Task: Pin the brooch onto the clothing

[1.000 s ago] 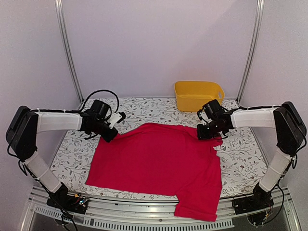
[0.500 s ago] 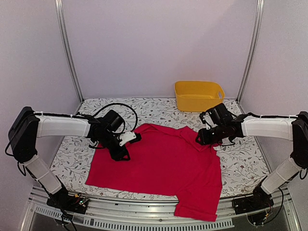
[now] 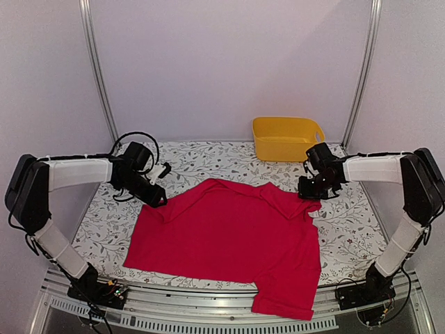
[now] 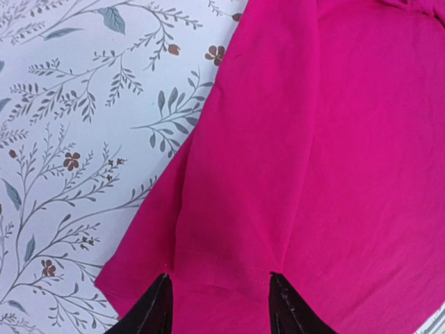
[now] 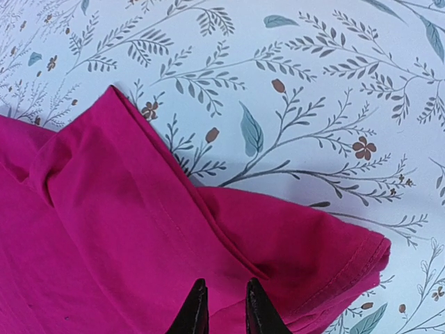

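Note:
The red-pink T-shirt (image 3: pixel 229 236) lies spread on the floral tablecloth, its lower hem hanging over the near edge. My left gripper (image 3: pixel 158 200) is open, with its fingertips apart just above the shirt's left sleeve edge (image 4: pixel 229 229). My right gripper (image 3: pixel 304 193) is at the shirt's right sleeve. Its fingers (image 5: pixel 197 309) stand close together with a narrow strip of the shirt's fabric (image 5: pixel 104 229) between them, beside a folded-over sleeve hem. The brooch is not visible in any view.
A yellow bin (image 3: pixel 286 138) stands at the back right of the table; its inside is hidden. The floral tablecloth (image 3: pixel 104 229) shows bare left of the shirt, behind it and to its right (image 5: pixel 313 104). Metal frame posts rise at both back corners.
My left gripper went right onto the shirt, then came back left to the sleeve edge. My right gripper has moved right and back, and the shirt's right shoulder has stayed where it was.

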`<state>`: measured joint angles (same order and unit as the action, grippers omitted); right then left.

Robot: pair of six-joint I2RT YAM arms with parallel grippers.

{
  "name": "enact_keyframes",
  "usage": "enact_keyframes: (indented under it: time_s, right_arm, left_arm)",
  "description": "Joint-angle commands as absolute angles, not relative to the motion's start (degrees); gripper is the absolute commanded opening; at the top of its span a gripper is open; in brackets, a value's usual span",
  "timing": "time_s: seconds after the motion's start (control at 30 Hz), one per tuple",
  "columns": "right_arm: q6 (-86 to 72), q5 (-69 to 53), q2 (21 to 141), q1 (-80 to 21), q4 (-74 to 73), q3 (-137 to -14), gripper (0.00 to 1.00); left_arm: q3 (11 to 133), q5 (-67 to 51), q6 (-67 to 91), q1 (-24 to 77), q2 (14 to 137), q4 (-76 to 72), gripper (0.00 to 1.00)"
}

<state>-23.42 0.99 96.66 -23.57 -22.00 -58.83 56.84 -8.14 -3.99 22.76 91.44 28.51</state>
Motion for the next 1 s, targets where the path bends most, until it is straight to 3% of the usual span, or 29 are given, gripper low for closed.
enact_keyframes:
  time_s: [0.0, 0.13, 0.57, 0.87, 0.97]
  right_arm:
    - [-24.3, 2.9, 99.1, -23.3, -24.3, -60.1, 0.23]
    - [-24.5, 1.6, 100.4, -23.3, -23.8, -60.2, 0.26]
    - [-24.3, -3.6, 101.6, -23.3, -21.7, -60.9, 0.18]
    - [-24.2, -1.2, 102.4, -22.7, -21.4, -62.2, 0.28]
    - [-23.5, -2.7, 102.6, -22.6, -20.0, -62.1, 0.21]
  left_arm:
    - [55.0, -7.0, -2.1, 23.5, 92.5, 29.2, 0.47]
    - [55.0, -6.6, -4.9, 26.2, 94.3, 28.8, 0.49]
    - [59.6, -7.0, -2.9, 23.8, 98.4, 29.2, 0.47]
    - [57.6, -6.1, -1.8, 20.5, 97.6, 28.8, 0.47]
    - [57.0, -5.8, -1.8, 20.4, 97.9, 28.3, 0.47]
